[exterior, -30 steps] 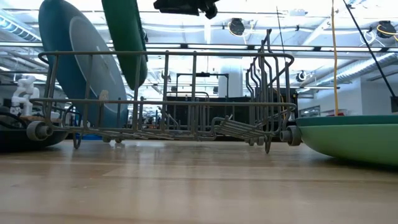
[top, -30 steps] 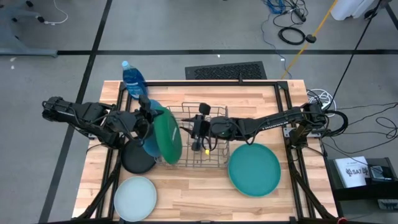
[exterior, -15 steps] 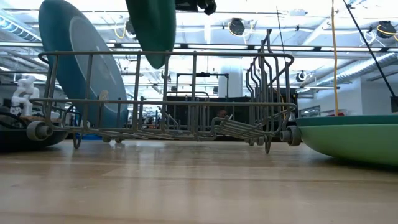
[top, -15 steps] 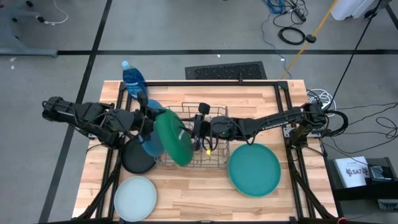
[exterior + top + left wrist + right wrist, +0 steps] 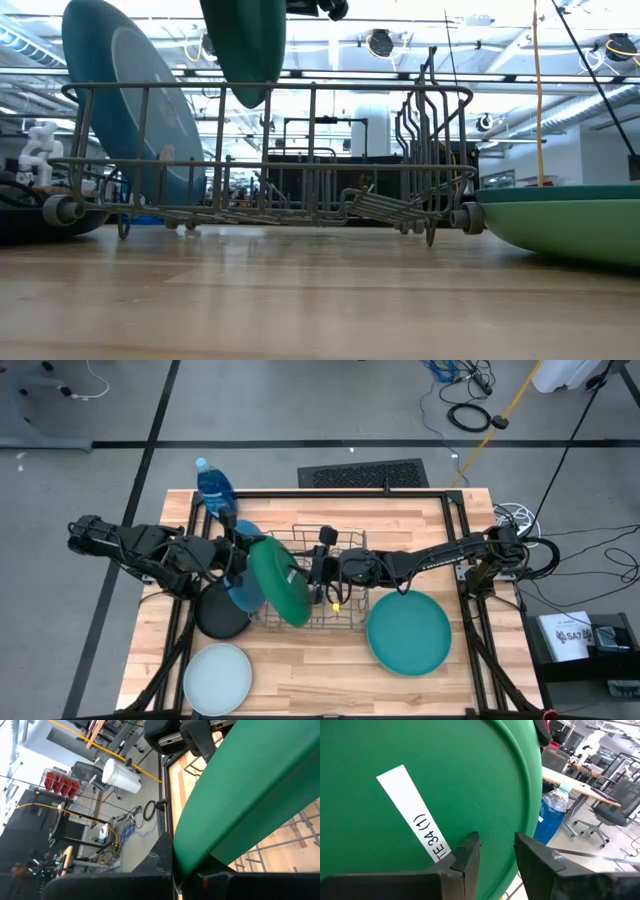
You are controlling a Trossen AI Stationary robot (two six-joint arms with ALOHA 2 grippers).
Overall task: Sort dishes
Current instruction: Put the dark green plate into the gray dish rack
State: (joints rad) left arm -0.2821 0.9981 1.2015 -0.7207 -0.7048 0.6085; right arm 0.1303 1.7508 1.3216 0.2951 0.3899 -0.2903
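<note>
Five plates logged. We note the change first: the dark green plate (image 5: 279, 580) was held upright beside the large blue plate (image 5: 243, 585) a sec ago; it now hangs tilted over the grey wire rack (image 5: 318, 582), its lower edge further along the rack, clear of the wires in the low view. Little movement in the last half sec.

Left gripper (image 5: 238, 552) sits at the plate's rear edge; wrist view shows the rim running into its fingers, so we judge it clamped on the dark green plate. Right gripper (image 5: 496, 851) is close against the plate's labelled underside, fingers apart w/ the rim between them, not visibly pinching.

Elsewhere:
- large blue plate stands upright at the rack's left end.
- black plate (image 5: 222, 611) flat on the table, left of rack.
- pale blue-white plate (image 5: 217, 678) at the front left.
- light green plate (image 5: 408, 632) flat, right of rack.
- blue soap bottle (image 5: 214, 485) at the rear left.

Our reading: plate two is lined up for a slot beside the blue one, poss. w/ right-arm support. Three plates remain.
</note>
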